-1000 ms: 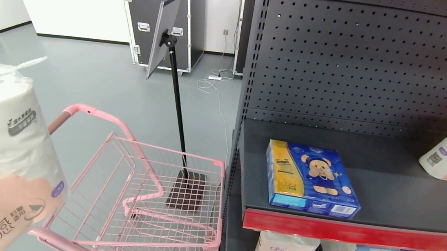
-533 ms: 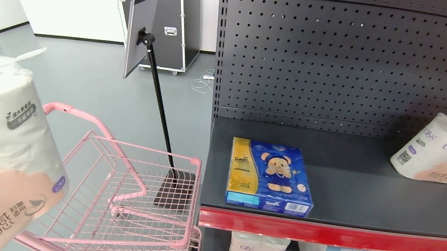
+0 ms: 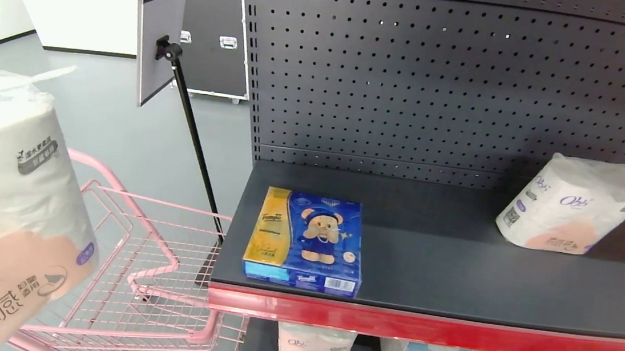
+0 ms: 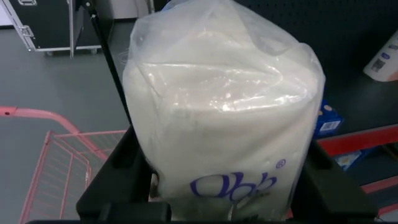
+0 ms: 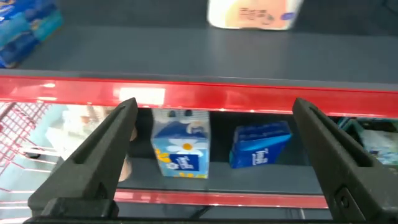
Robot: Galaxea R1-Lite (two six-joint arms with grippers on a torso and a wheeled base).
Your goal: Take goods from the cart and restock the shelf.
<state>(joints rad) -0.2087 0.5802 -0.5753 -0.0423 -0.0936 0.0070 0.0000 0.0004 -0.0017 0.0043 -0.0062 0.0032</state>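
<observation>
Your left claw point(image 4: 224, 177) pinches the toilet roll pack point(image 3: 11, 209), seemingly low on its wrap, raised beside the cart point(image 3: 161, 253), likely to clear the shelf point(image 3: 452, 269) edge, while your right claw point(image 5: 214, 109) hangs spread before that shelf.

A toilet paper pack point(image 3: 5, 214) is cut off at the head view's 9 o'clock edge, and the pink cart point(image 3: 160, 203) at 7 o'clock. At 6 o'clock, the red shelf lip point(image 3: 418, 326) hides the tops of the lower-shelf goods point(image 3: 314, 350).
</observation>
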